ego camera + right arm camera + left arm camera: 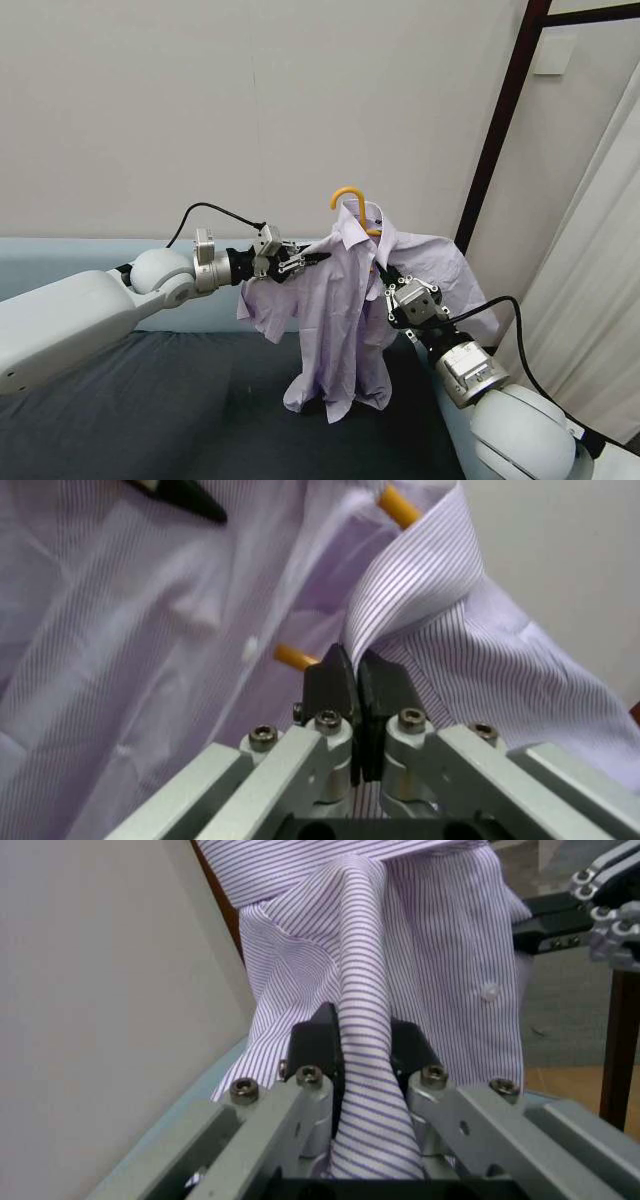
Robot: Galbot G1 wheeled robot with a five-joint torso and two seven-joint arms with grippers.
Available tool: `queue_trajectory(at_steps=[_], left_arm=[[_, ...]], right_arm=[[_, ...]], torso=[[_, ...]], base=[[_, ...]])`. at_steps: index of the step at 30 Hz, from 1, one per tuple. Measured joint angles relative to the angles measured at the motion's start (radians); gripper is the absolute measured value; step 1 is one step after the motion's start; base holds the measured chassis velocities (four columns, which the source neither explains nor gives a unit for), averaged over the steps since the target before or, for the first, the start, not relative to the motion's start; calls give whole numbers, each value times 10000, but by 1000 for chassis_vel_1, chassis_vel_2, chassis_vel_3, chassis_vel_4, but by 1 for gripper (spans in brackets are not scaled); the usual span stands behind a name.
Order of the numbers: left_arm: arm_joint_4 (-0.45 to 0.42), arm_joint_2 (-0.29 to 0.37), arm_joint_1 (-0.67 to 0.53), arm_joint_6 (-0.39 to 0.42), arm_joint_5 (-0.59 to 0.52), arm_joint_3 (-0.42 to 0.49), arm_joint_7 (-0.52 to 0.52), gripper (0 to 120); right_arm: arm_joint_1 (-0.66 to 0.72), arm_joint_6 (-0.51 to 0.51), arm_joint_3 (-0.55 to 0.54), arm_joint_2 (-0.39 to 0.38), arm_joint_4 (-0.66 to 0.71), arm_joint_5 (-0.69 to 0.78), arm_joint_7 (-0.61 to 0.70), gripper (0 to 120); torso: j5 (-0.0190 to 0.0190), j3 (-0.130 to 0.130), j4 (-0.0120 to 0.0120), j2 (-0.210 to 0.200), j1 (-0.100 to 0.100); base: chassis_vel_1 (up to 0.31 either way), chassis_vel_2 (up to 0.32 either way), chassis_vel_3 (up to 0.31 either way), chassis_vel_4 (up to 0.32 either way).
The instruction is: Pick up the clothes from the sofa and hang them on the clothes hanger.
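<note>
Striped shirt on yellow hanger, held in the air over the dark sofa by both grippers.
Head view: left gripper grips the shirt's shoulder, right gripper grips the front below the collar. Left wrist view: black pads closed on a bunched fold of cloth. Right wrist view: pads pinched tight on a cloth edge, hanger bar just beside.

A homelike living room — sofa, curtain, plain wall.
</note>
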Motion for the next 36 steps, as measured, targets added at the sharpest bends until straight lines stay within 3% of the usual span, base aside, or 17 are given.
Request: queue_trajectory(at_steps=[2,4,6,10,11,17,21,22,26,31,36], left_arm=[[-22,68,3,-35,-48,-30,37,7],[-51,162,8,-87,-84,-69,92,7],[-51,162,8,-87,-84,-69,92,7],[6,216,69,-209,-92,-217,187,7],[6,216,69,-209,-92,-217,187,7],[541,206,214,-607,-64,-483,685,7],[1027,257,457,-1139,122,-695,1423,7],[1027,257,457,-1139,122,-695,1423,7],[1224,347,984,-1419,684,-1172,2306,7],[927,367,1633,-1389,1193,-1793,2618,7],[823,198,1957,-1423,1382,-2068,2680,7]], right_arm=[[-27,-2,-9,-7,-52,1,29,3],[-48,9,-23,-29,-24,144,59,14],[-48,9,-23,-29,-24,144,59,14],[-262,25,60,-207,445,865,225,36],[-262,25,60,-207,445,865,225,36],[-1375,420,902,-1214,1436,2050,208,59],[-2533,1496,3378,-2207,1414,3292,-2050,74],[-2533,1496,3378,-2207,1414,3292,-2050,74],[-2109,1700,5090,-3404,716,5486,-3795,94],[-1581,1190,5973,-4487,-292,6594,-5363,100],[-1300,953,5745,-5442,-820,6906,-6969,100]], torso=[[0,0,1,0,0],[-1,0,2,0,0],[-1,0,2,0,0],[-1,0,1,0,0],[-1,0,1,0,0],[1,0,0,0,0],[-1,-1,-3,0,0],[-1,-1,-3,0,0],[0,0,5,0,0],[0,0,1,0,0],[-2,0,2,0,-1]], base=[[0,0,0,0],[0,0,0,0],[0,0,0,0],[0,0,0,0],[0,0,0,0],[0,0,0,0],[0,0,0,0],[0,0,0,0],[0,0,0,0],[0,0,0,0],[0,0,0,0]])
